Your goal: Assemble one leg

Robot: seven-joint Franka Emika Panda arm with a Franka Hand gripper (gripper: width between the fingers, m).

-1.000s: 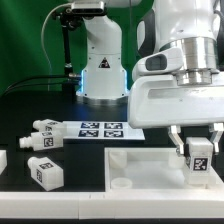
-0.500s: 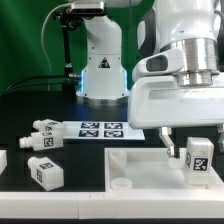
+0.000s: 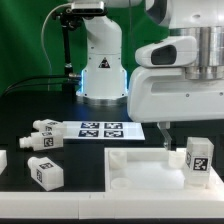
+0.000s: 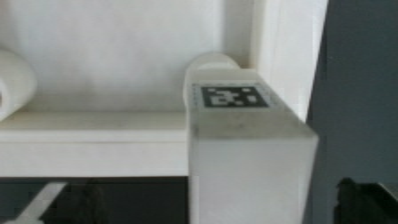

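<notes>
A white leg (image 3: pixel 197 161) with a fiducial tag stands upright at the right corner of the large white panel (image 3: pixel 138 172), in the exterior view's right. My gripper (image 3: pixel 192 137) is just above the leg, open, with its fingers (image 3: pixel 165 142) apart from it. In the wrist view the leg (image 4: pixel 246 150) rises between my dark fingertips (image 4: pixel 43 204), with gaps on both sides, and the gripper (image 4: pixel 205 212) holds nothing. The panel's rim (image 4: pixel 107 125) lies behind the leg.
Three more tagged legs lie on the black table at the exterior view's left: one (image 3: pixel 45 171) near the front and two (image 3: pixel 46 131) further back. A further white part (image 3: pixel 3 161) is cut off by the left edge. The marker board (image 3: pixel 101 129) lies behind the panel. The arm's base (image 3: pixel 100 70) stands at the back.
The gripper has let go of the leg and risen. The leg stays standing on the panel's right corner.
</notes>
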